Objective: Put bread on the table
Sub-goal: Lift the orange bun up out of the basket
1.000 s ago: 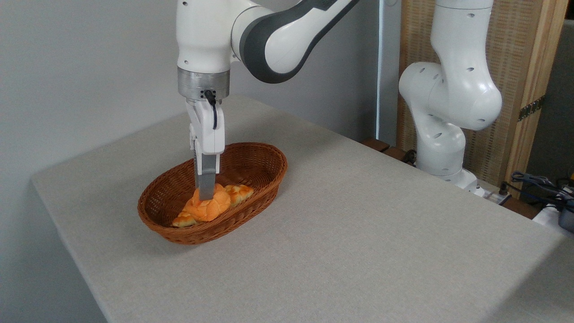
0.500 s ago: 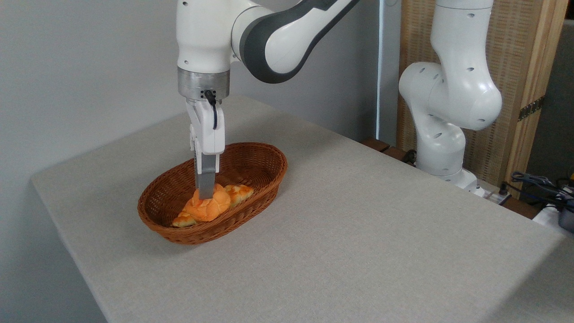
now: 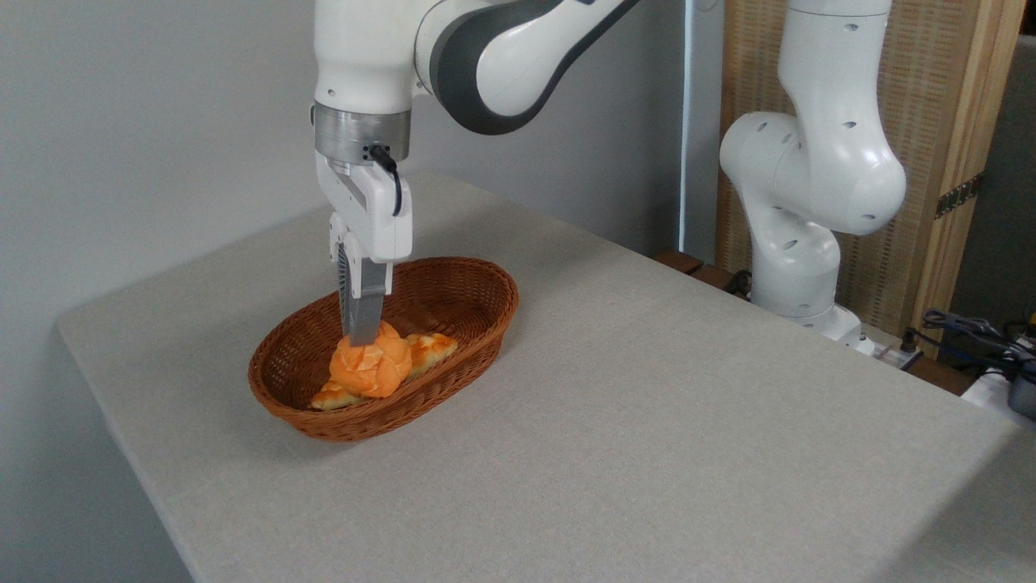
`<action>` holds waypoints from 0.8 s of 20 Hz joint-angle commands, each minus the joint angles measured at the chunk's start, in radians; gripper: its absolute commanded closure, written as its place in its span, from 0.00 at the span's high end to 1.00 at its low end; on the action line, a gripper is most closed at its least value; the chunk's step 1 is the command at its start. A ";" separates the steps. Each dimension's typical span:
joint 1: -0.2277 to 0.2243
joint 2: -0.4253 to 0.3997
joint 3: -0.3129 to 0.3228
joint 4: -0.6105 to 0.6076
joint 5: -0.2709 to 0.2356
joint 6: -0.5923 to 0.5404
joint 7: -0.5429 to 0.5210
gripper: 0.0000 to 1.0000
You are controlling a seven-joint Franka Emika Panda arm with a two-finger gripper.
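Our hand [image 3: 361, 338] grips the bread [image 3: 371, 366] at its top, inside the basket [image 3: 477, 312] on the surface [image 3: 647, 421].

one round bread [image 3: 371, 366], one braided loaf [image 3: 429, 348] beside it, one wicker basket [image 3: 477, 312], one table [image 3: 647, 421], one gripper [image 3: 360, 336].

Arm [image 3: 486, 57] bent overhead, wrist vertical, gripper [image 3: 360, 336] pointing down, jaws pinched together.
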 commanded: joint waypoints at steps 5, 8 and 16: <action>-0.010 -0.012 0.035 0.068 -0.006 -0.104 -0.025 0.02; -0.008 -0.012 0.058 0.116 -0.021 -0.125 -0.019 0.02; -0.008 -0.003 0.189 0.190 0.152 -0.288 0.135 0.06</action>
